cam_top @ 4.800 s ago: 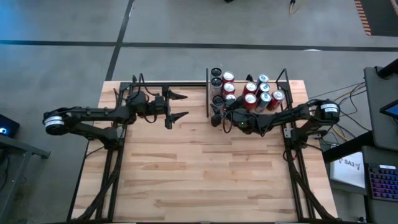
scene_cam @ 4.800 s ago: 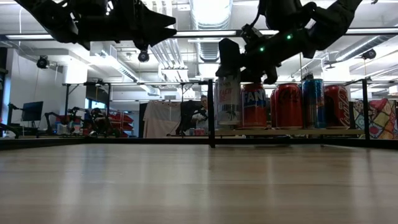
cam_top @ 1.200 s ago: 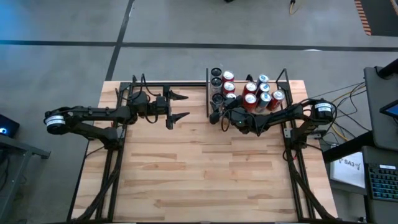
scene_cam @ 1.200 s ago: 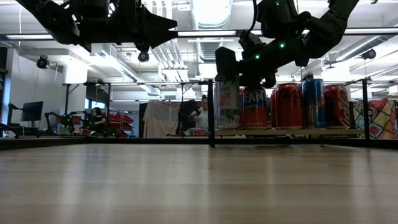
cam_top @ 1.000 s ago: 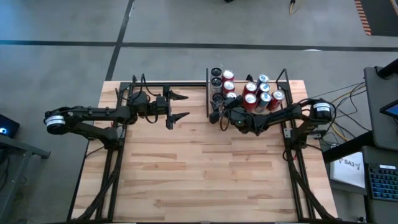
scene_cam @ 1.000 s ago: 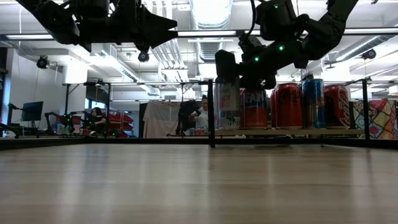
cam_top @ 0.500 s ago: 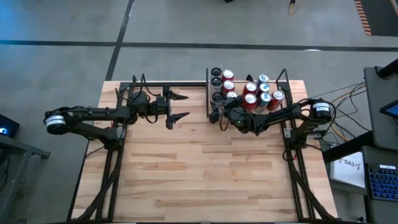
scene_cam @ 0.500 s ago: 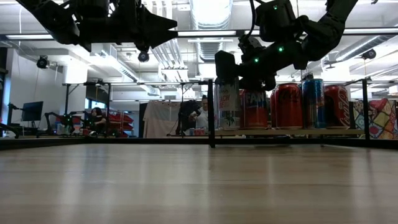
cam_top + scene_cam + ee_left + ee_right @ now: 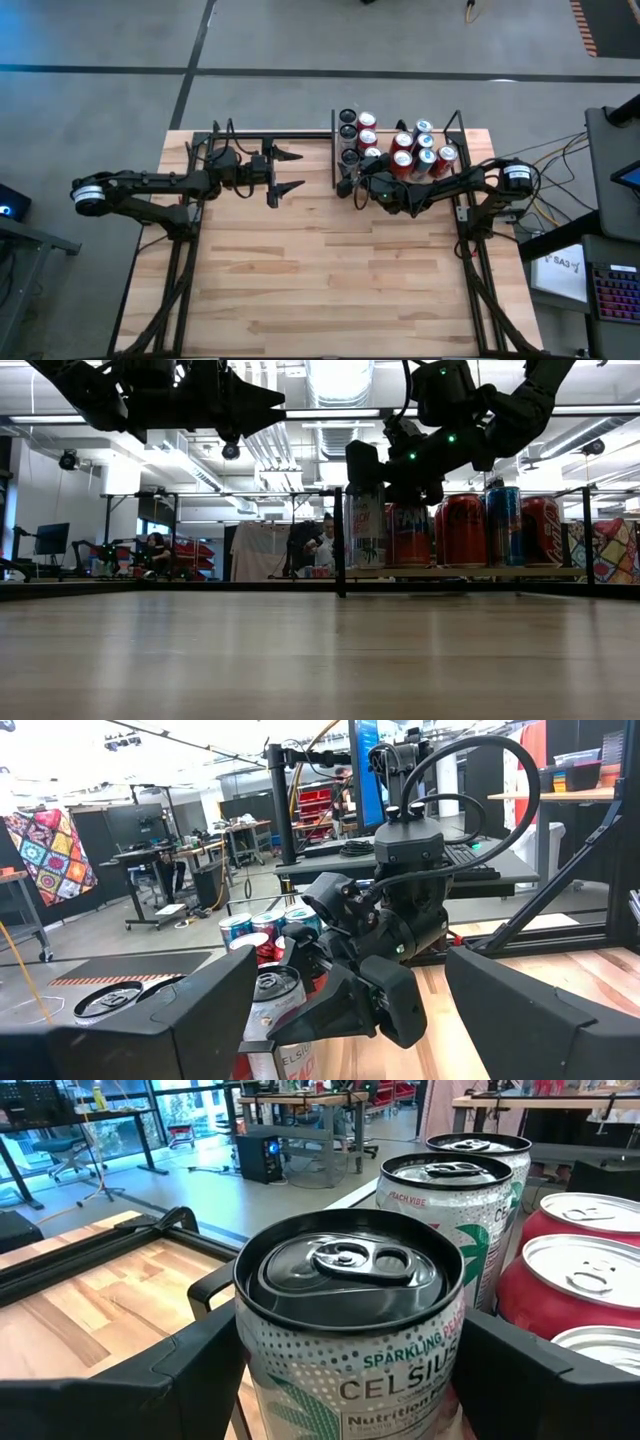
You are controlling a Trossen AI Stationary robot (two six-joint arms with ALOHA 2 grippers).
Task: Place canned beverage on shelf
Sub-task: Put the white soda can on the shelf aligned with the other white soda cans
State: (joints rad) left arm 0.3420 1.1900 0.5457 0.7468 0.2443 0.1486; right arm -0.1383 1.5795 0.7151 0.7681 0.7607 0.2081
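Celsius can (image 9: 350, 1340) is seen standing on the shelf (image 9: 462, 150) at its front left corner, flanked by the spread fingers of the right claw (image 9: 352, 187), contact not discernible. Left claw (image 9: 283, 171) is held released above the table (image 9: 320, 280).

A light butcher-block wooden desk (image 9: 330, 270) carries, at its far edge right of centre, a rectangular light-wood shelf (image 9: 447, 133) edged with thin black metal rods and upright posts. On the shelf stand upright drink cans packed close together: white-and-silver Celsius cans (image 9: 350, 1330) along its left side, red cans (image 9: 462, 528) and blue cans (image 9: 504, 525) toward the right.
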